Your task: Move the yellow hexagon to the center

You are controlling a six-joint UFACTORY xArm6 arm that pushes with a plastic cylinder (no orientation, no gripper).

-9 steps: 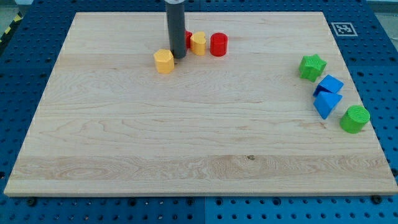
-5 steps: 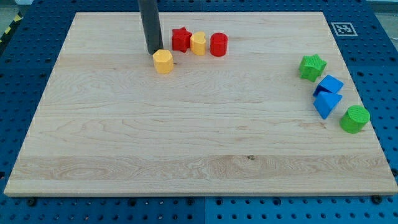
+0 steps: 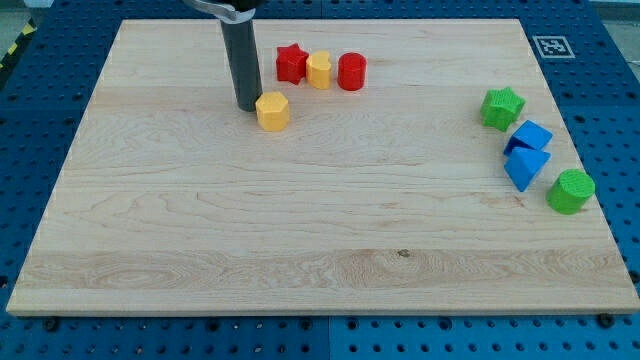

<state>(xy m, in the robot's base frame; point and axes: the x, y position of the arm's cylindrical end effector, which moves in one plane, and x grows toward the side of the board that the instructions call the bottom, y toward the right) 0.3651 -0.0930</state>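
The yellow hexagon lies on the wooden board, upper left of the middle. My tip stands on the board right against the hexagon's left side. The dark rod rises from it to the view's top.
A red star, a yellow block and a red cylinder stand in a row near the top. At the right are a green star, two blue blocks and a green cylinder.
My tip moved from the hexagon's right to its upper left, then down beside it. The hexagon has slid a little down and to the right.
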